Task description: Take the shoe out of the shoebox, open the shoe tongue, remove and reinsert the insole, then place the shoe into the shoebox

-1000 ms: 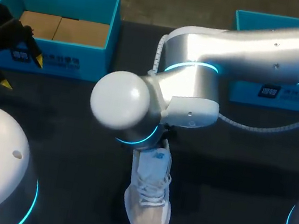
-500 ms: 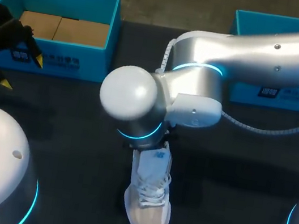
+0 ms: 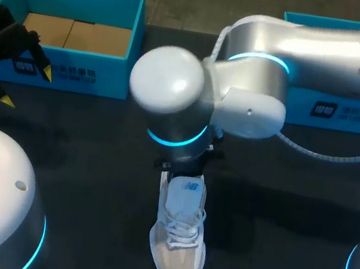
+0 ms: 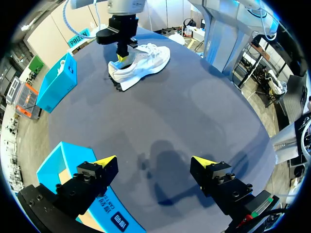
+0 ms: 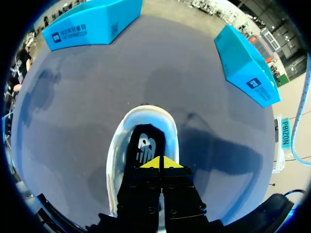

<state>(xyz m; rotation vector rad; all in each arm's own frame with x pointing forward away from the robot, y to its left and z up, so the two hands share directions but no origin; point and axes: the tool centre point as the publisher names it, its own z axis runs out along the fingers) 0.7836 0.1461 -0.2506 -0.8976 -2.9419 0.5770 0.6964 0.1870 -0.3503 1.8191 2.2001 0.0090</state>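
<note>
Head view, shoe [image 3: 177, 244]: a white and beige trainer is seen standing on its sole on the black table [image 3: 92, 161], in the lower middle of the frame, toe toward the lower edge, outside both boxes.
Right arm [image 3: 319, 47]: it is brought in from the upper right, and its wrist is set over the heel end of the shoe, so the fingers are hidden in this view.
Right gripper [image 5: 159, 162]: in the right wrist view the yellow tips are pressed together with no gap, just above the dark insole [image 5: 143, 143] inside the shoe's opening. Whether anything is pinched cannot be told.
Left gripper [image 3: 27, 87]: it is held at the left edge of the frame, just in front of the shoebox. The fingers are spread wide and nothing is held.
Shoebox [image 3: 66, 71]: blue and open, at the upper left, with brown card seen inside.
Second blue box [image 3: 350, 111]: at the upper right, partly covered by the right arm.
Left wrist view: the shoe [image 4: 141, 60] is seen well ahead of the spread fingers.
</note>
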